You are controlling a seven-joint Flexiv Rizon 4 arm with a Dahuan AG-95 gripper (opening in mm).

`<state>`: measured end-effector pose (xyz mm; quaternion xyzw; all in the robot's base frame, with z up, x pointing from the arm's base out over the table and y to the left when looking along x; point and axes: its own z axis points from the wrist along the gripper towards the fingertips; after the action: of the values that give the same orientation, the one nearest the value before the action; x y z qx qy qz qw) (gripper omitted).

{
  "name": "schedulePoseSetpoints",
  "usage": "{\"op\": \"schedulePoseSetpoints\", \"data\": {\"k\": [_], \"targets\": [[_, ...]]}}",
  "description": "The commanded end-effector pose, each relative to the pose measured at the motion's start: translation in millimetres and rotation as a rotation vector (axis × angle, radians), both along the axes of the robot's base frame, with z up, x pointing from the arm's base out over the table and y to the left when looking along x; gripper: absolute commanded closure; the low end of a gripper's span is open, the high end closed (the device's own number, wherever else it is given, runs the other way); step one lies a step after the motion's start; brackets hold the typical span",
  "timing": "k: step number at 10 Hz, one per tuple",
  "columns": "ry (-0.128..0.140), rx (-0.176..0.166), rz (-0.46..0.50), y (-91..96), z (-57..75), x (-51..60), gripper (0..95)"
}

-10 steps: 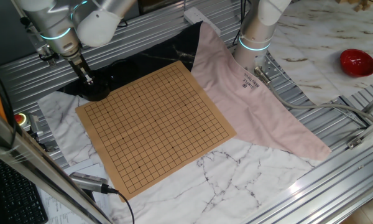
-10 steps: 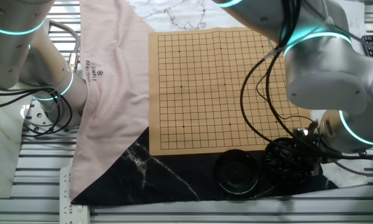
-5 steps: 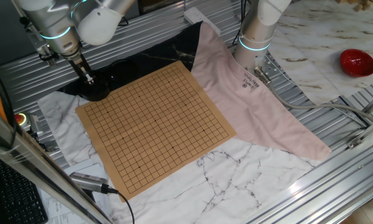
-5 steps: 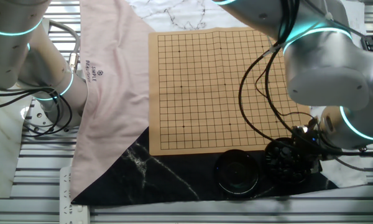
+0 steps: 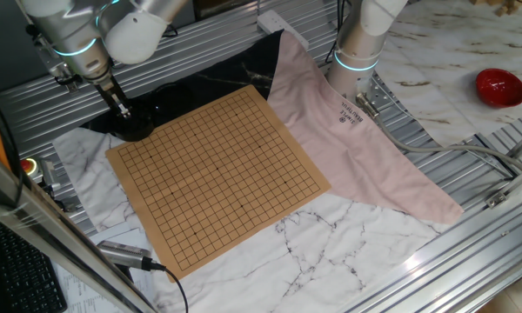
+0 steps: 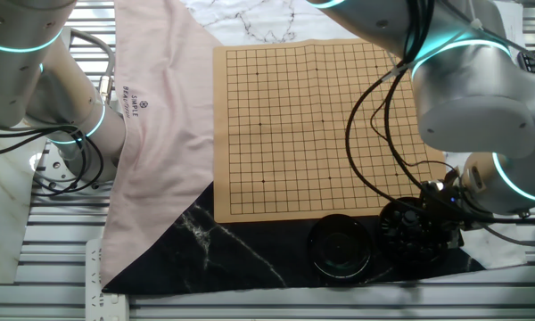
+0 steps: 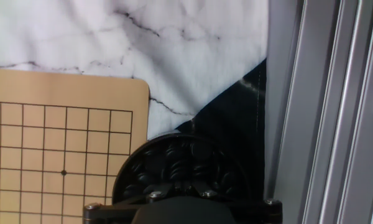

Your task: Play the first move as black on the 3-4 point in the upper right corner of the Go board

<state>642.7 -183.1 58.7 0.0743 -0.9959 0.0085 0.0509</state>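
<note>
The tan Go board [image 5: 217, 174] lies on the cloths with only grid lines on it; it also shows in the other fixed view [image 6: 312, 125] and its corner in the hand view [image 7: 50, 155]. A round black bowl [image 7: 174, 158] holds several glossy black stones, just off that board corner [image 6: 410, 227]. My gripper [image 7: 179, 186] reaches down into the bowl [image 5: 122, 109], with its fingertips drawn together among the stones. Everything there is dark, so I cannot see a single stone between them. The 3-4 point can be singled out.
A second round black bowl [image 6: 341, 245] sits beside the first on the black cloth [image 6: 250, 259]. A pink cloth [image 5: 348, 139] lies beyond the board's right side. Another arm's base [image 5: 361, 43] stands there. A red bowl [image 5: 500, 87] is far right. Metal rails [image 7: 336, 112] border the cloths.
The arm's upper links have shifted very slightly in the other fixed view. The gripper stays over the bowl and the board is unchanged.
</note>
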Motion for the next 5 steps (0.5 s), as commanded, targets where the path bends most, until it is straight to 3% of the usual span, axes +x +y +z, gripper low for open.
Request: {"op": "schedulePoseSetpoints", "data": {"k": [1,5], "targets": [[-0.004,-0.001,0.002,0.5,0.4,-0.6,76.0],[-0.001,-0.005,-0.002,0.6,0.7,-0.8,76.0]]}}
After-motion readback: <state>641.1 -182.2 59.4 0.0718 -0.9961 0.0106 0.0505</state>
